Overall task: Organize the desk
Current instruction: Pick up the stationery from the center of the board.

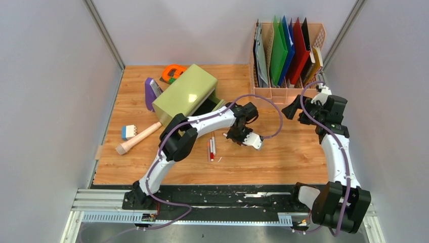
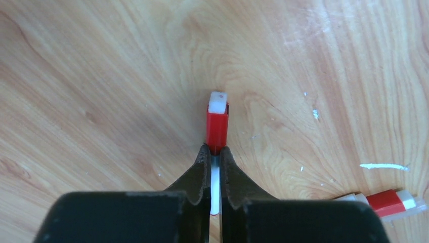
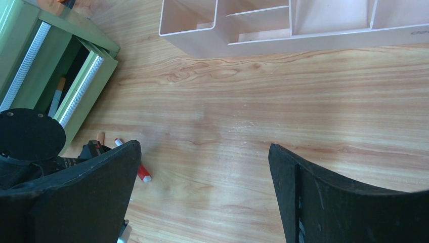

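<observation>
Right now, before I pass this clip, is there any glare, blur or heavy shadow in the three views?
Top view: evenly lit, one glare patch on the green chest. Left wrist view: the red-and-white marker is sharp, the left hand near the lens soft-edged, the desk slightly washed out. Right wrist view: wood grain crisp, the right hand a featureless black silhouette.

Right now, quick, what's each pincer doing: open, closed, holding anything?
Left pincer: closed, holding nothing.
Right pincer: open, holding nothing.
</observation>
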{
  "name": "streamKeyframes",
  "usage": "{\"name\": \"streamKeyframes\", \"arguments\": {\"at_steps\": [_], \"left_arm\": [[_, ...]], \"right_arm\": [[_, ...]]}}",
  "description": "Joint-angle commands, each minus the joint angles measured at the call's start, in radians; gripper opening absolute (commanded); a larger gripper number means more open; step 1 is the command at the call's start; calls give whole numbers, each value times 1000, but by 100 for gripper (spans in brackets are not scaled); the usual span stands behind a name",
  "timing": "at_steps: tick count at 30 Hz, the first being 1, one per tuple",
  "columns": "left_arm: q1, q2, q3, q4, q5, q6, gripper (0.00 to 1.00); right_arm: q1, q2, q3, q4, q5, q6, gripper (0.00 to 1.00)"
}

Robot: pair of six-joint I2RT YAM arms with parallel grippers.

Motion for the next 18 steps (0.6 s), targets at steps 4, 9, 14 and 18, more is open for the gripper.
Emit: {"name": "streamKeyframes", "arguments": {"at_steps": [4,9,14,18], "left_arm": [[-2,-153,-99,214,-159,-352,0],[0,-214,3,158,-220,-613,0],[16,-224,87,57,-364,-736,0],[60,-251,130,21,-363,-834,0]], "right_arm": [[-15,6,13,14,-30,-8,100],[-19,17,13,14,-28,-9,100],[-28,11,13,14,-24,-9,100],[-36,8,12,14,-29,-7,100]]}}
